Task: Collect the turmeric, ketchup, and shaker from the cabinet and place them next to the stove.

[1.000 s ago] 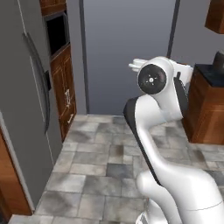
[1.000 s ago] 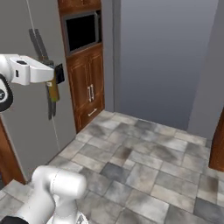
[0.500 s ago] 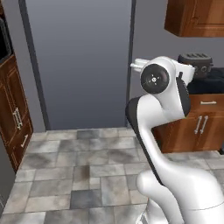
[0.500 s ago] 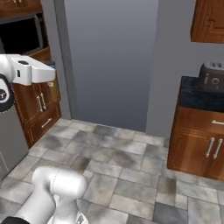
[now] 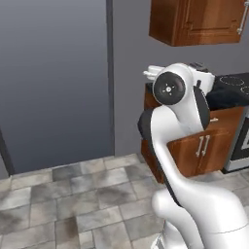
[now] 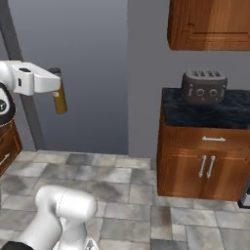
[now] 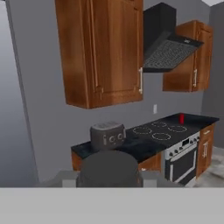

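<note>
My gripper point(image 6: 57, 87) is held out at chest height, shut on a small amber bottle with a dark cap point(image 6: 59, 100), the turmeric by its colour. The bottle's dark round cap point(image 7: 109, 169) sits at the bottom of the hand view. Past it lies the stove point(image 7: 160, 131), a black cooktop with white rings. The ketchup point(image 7: 181, 118), a slim red bottle, stands on the counter beyond the stove's far side. The cabinet point(image 7: 103, 52) hangs on the wall above the counter with its door shut; it also appears as the cabinet point(image 6: 210, 24) in the right base view. The shaker is out of view.
A grey toaster point(image 6: 204, 87) stands on the dark counter point(image 6: 229, 110) beside the stove, over a wooden base cupboard point(image 6: 205, 166). A black range hood point(image 7: 166, 43) hangs above the cooktop. A tall grey wall panel point(image 5: 53, 82) stands to the left, with tiled floor point(image 5: 73, 194) in front.
The whole picture has swung sideways as the base turned: the fridge and most of the oven cupboard have left the views, and the counter, toaster and stove have come in. The bottle stays gripped.
</note>
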